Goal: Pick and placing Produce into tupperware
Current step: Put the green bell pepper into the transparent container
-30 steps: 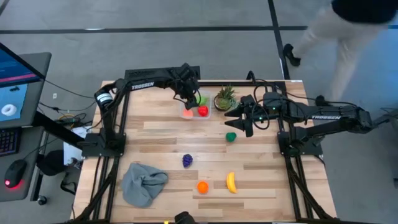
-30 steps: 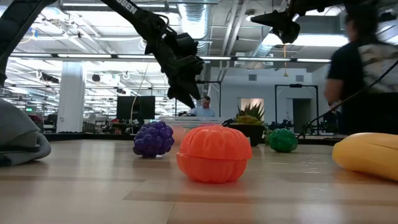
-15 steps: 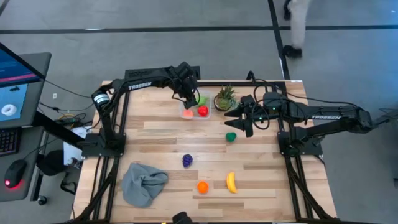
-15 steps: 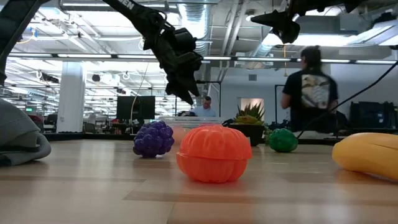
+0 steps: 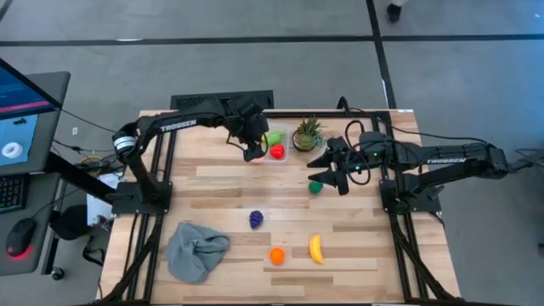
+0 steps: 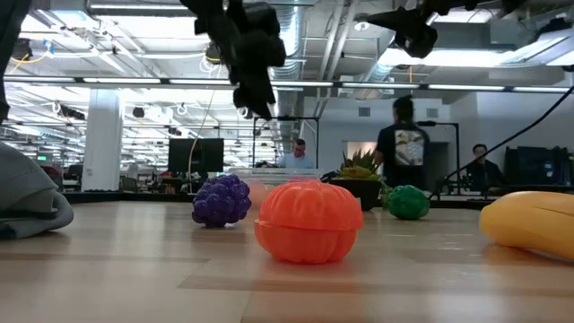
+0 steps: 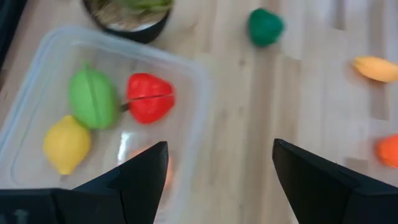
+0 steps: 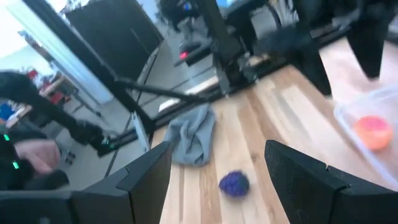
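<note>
my left gripper (image 5: 252, 151) hangs over the near-left corner of the tupperware (image 7: 193, 84), lifted off it, fingers (image 7: 144, 171) apart and holding nothing; between them i see only the container's floor and bare wood. the tupperware sits at the far middle of the table (image 5: 212, 191), just left of the potted plant (image 5: 307, 134). inside it lie a red piece (image 7: 149, 98), a green piece (image 7: 92, 98) touching it, a yellow lemon-like piece (image 7: 66, 144) next to the green one, and a pinkish-orange piece (image 8: 373, 132) in the corner nearest my fingers, partly hidden by one of them in my left wrist view. my right gripper (image 5: 327, 167) floats above the table to the right of the plant, high above the dark green produce (image 5: 315, 187) but not touching it, fingers (image 8: 146, 177) spread with nothing between them. out on the open wood, well apart from the container, are a purple grape cluster (image 5: 256, 219), an orange pumpkin-shaped piece (image 5: 276, 255) and a yellow banana (image 5: 316, 249) toward the near edge, with a crumpled grey cloth (image 5: 195, 249) at the near-left corner. in the low view, people (image 6: 401, 148) stand in the room behind the table.
</note>
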Available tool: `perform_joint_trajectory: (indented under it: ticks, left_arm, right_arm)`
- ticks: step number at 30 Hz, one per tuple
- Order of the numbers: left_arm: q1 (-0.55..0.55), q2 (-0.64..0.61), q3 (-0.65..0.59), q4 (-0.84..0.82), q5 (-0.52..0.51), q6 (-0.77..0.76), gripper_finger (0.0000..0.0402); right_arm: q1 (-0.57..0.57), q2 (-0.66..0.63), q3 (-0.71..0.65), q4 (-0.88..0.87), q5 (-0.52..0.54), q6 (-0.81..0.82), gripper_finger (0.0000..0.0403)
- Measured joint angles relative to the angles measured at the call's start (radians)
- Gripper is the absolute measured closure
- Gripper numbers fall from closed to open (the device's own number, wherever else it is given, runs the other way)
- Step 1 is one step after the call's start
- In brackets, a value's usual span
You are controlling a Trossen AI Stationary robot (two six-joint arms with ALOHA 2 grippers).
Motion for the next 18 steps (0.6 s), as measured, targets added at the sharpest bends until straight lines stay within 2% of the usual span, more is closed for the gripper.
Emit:
perform_joint_trajectory:
  ticks: [3,6,11,16,18]
  left_arm:
    - [-0.039,-0.054,0.000,-0.019,-0.003,-0.003,0.0123]
    - [-0.074,-0.119,-0.006,-0.032,-0.004,-0.012,0.0123]
    - [-0.133,-0.230,-0.029,-0.035,-0.084,-0.037,0.0123]
    - [-0.177,-0.323,-0.053,-0.025,-0.183,-0.063,0.0123]
    - [-0.189,-0.354,-0.078,-0.022,-0.211,-0.076,0.0123]
  right_arm:
    - [0.026,-0.006,0.000,-0.080,0.019,0.020,0.0122]
    - [0.062,-0.022,0.000,-0.203,0.093,0.048,0.0122]
    - [0.138,-0.063,-0.001,-0.368,0.272,0.079,0.0122]
    - [0.200,-0.081,-0.001,-0.455,0.505,0.073,0.0122]
    - [0.214,-0.078,-0.001,-0.499,0.551,0.063,0.0122]
